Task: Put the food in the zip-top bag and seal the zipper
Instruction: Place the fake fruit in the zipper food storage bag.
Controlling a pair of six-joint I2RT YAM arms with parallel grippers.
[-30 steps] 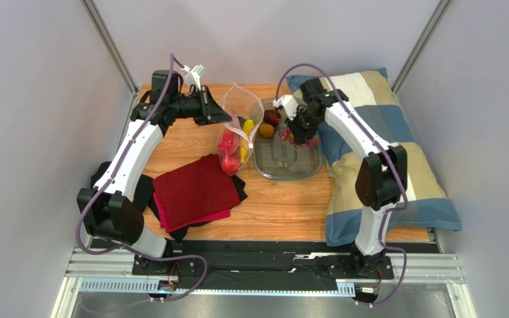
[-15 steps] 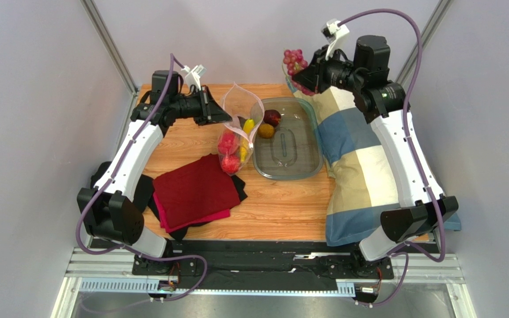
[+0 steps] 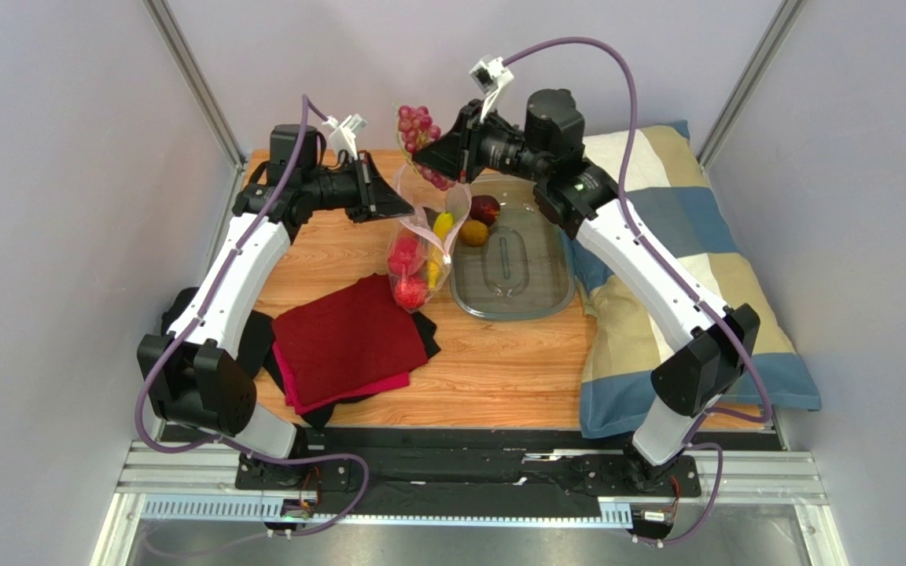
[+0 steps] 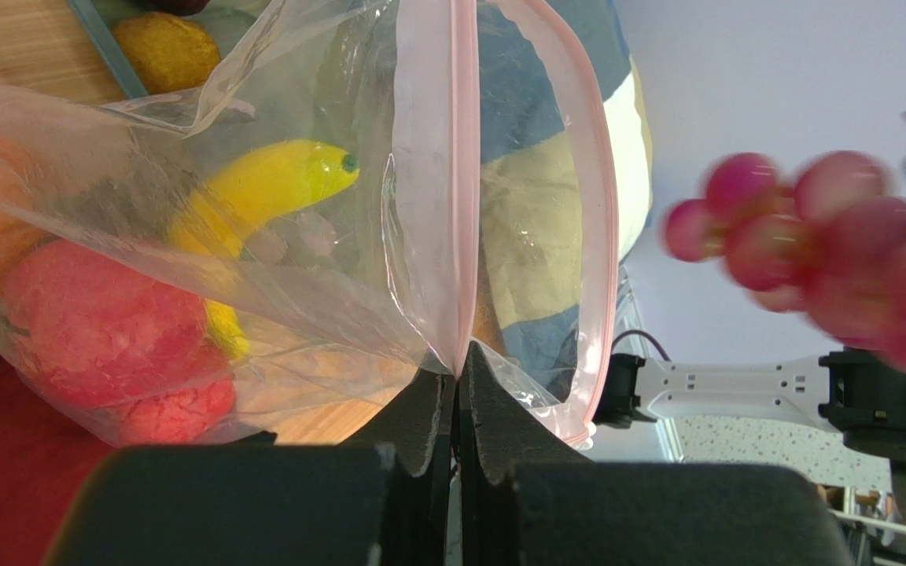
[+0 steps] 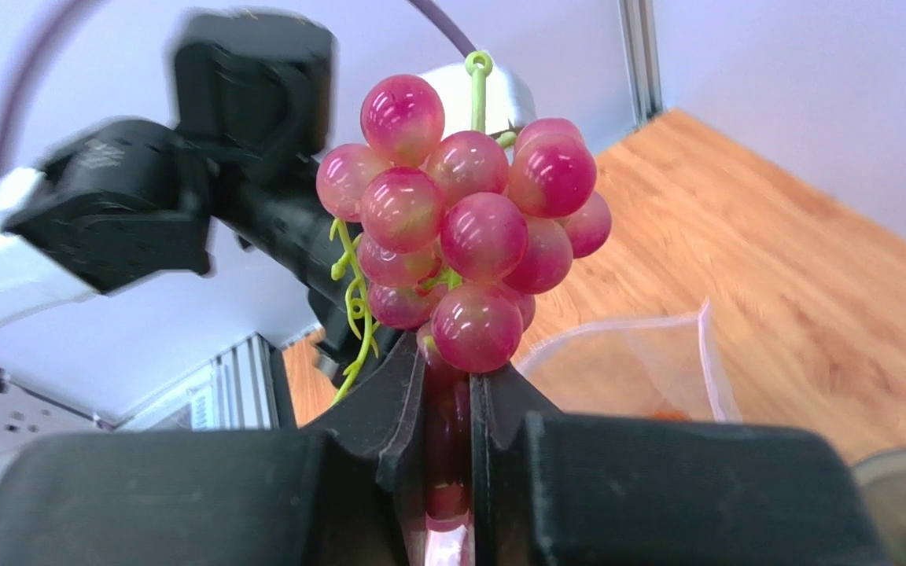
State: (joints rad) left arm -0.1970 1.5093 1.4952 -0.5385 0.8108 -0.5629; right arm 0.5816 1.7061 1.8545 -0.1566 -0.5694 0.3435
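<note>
Holding glossy grapes (image 5: pixel 470 236) above the crinkly zip-top bag (image 4: pixel 292 295).
Right gripper (image 5: pixel 448 407) pinches them; left gripper (image 4: pixel 460 383) clamps the pink zipper (image 4: pixel 465 177).

- Pale lilac-grey walls (image 3: pixel 56 212) enclose the cell at 9, 12 and 3 o'clock.
- Aluminium posts (image 3: pixel 192 77) stand in both far corners.
- Wood-grain bench (image 3: pixel 505 377) is evenly lit.
- Black plate (image 3: pixel 470 442) and slotted metal rail (image 3: pixel 470 481) lie at 6 o'clock.

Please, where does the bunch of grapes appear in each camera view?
Top external: the grapes are upper centre, just above the zip-top bag.
Left wrist: blurred, at the right edge, beside the bag's open mouth.
Right wrist: centre of the picture.
Shared landmark: the bag's pink-edged mouth.
</note>
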